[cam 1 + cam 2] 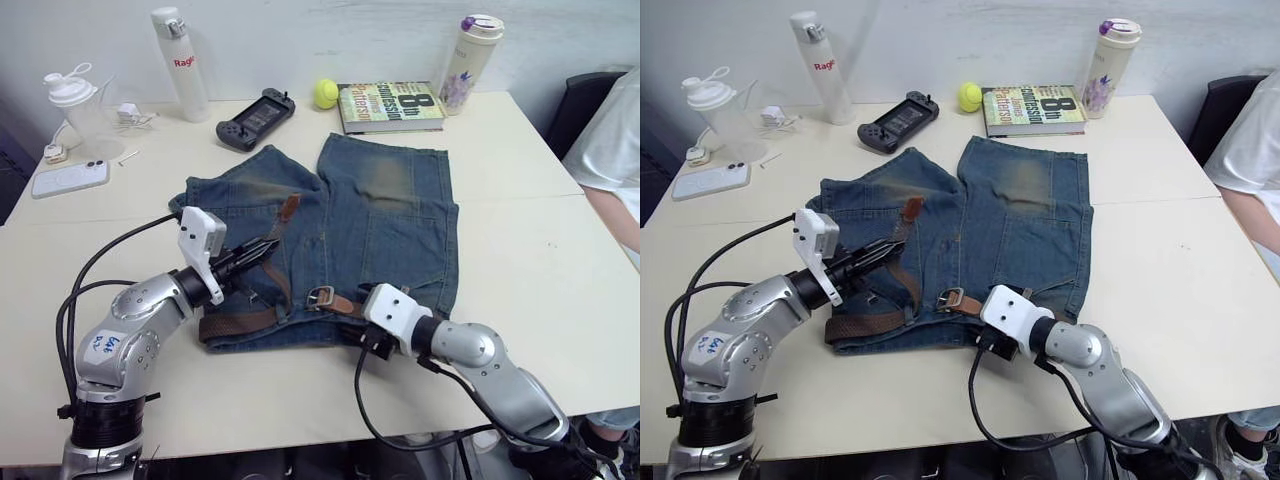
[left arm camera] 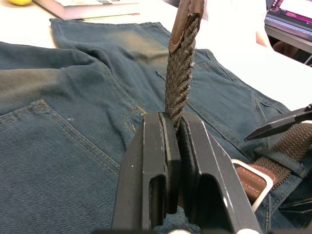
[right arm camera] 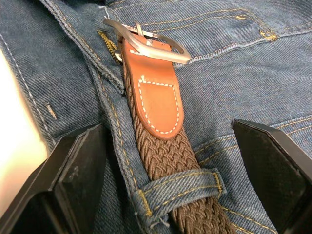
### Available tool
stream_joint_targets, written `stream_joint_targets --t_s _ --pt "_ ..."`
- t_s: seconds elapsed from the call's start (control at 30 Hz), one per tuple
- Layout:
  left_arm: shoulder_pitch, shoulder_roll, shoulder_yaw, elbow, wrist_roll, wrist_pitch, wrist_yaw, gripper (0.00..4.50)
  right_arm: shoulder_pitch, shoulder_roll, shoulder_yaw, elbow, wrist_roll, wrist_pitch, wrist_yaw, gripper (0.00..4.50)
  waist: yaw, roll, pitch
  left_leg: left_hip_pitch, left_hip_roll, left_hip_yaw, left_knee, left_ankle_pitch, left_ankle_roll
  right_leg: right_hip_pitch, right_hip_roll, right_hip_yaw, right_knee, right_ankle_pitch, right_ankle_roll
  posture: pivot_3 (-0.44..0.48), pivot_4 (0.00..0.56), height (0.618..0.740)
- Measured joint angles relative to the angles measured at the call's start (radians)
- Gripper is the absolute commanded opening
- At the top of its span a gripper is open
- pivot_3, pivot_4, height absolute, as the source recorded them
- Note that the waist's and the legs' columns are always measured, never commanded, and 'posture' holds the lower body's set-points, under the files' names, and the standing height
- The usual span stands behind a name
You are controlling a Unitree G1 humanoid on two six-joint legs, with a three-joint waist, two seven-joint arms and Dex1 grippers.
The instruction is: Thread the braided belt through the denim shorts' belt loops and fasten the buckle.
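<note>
The denim shorts lie flat on the table, waistband toward me. The braided belt runs along the waistband's left part, and its free tail rises up over the left leg to a leather tip. My left gripper is shut on that tail, which stands upright between the fingers. The buckle lies on the waistband's middle, with a tan leather tab behind it. Just behind the tab the strap passes under one of the belt loops. My right gripper is open, its fingers either side of the strap.
Along the table's far edge stand a white bottle, a game controller, a tennis ball, a book and a tumbler. A phone and a shaker bottle sit far left. A person's sleeve is at the right.
</note>
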Motion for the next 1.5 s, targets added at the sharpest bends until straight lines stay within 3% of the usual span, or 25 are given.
stream_joint_targets --t_s 0.17,0.2,0.37,0.43,0.57,0.77,0.93,1.1,1.5 --pt "-0.017 0.001 0.011 0.0 -0.005 0.005 0.011 0.0 -0.001 0.001 0.001 0.0 -0.002 0.001 -0.004 4.32 -0.001 0.0 0.0 0.0 0.0 0.0 0.0 0.0 0.0 0.0 0.0 0.0 0.0 0.0 0.0 0.0 0.15 0.74" --pt "-0.016 0.001 0.011 0.0 -0.005 0.008 0.011 0.0 -0.001 0.002 0.001 0.0 -0.002 0.001 -0.006 4.09 -0.001 0.0 0.0 0.0 0.0 0.0 0.0 0.0 0.0 0.0 0.0 0.0 0.0 0.0 0.0 0.0 0.15 0.74" --pt "-0.002 0.001 0.01 0.0 -0.005 0.009 0.01 0.0 -0.005 0.019 0.005 0.001 -0.008 0.005 -0.019 2.34 -0.001 0.0 0.0 0.0 0.0 0.0 0.0 0.0 0.0 0.0 0.0 0.0 0.0 0.0 0.0 0.0 0.15 0.74" --pt "-0.001 0.001 0.01 0.0 -0.005 0.009 0.009 0.0 -0.009 0.019 0.006 0.001 -0.011 0.007 -0.021 1.24 -0.001 0.0 0.0 0.0 0.0 0.0 0.0 0.0 0.0 0.0 0.0 0.0 0.0 0.0 0.0 0.0 0.15 0.74" --pt "0.0 0.002 0.01 0.0 -0.005 0.009 0.009 0.0 -0.016 0.025 0.006 0.004 -0.011 0.011 -0.025 0.06 0.0 0.0 0.0 0.0 0.0 0.0 0.0 0.0 0.0 0.0 0.0 0.0 0.0 0.0 0.0 0.0 0.15 0.74" --pt "0.017 0.01 0.0 -0.003 -0.005 0.014 0.004 0.0 -0.02 0.044 0.005 0.009 -0.006 0.048 -0.03 0.02 -0.001 0.0 0.0 0.0 0.0 0.0 0.0 0.0 0.0 0.0 0.0 0.0 0.0 0.0 0.0 0.0 0.15 0.74" --pt "0.077 0.174 -0.165 -0.013 0.104 0.056 -0.055 0.0 -0.074 0.125 -0.01 -0.012 0.024 0.166 -0.057 0.02 -0.007 0.001 0.0 0.0 0.0 0.001 -0.002 -0.001 -0.002 -0.002 0.001 0.001 0.0 0.0 -0.001 0.0 0.15 0.74" --pt "0.118 0.272 -0.238 -0.047 0.153 0.036 -0.134 0.0 -0.088 0.17 -0.032 -0.031 0.042 0.266 -0.095 0.02 -0.004 0.001 0.0 0.0 0.001 0.001 -0.002 -0.001 -0.002 -0.002 0.001 0.001 -0.001 -0.001 -0.002 0.0 0.15 0.74" --pt "0.133 0.293 -0.259 -0.052 0.177 0.006 -0.19 0.0 -0.119 0.206 -0.037 -0.042 0.065 0.362 -0.147 0.02 -0.005 0.002 0.0 0.0 0.001 0.001 -0.003 -0.001 -0.002 -0.002 0.0 0.001 -0.001 -0.001 -0.002 0.0 0.15 0.74"
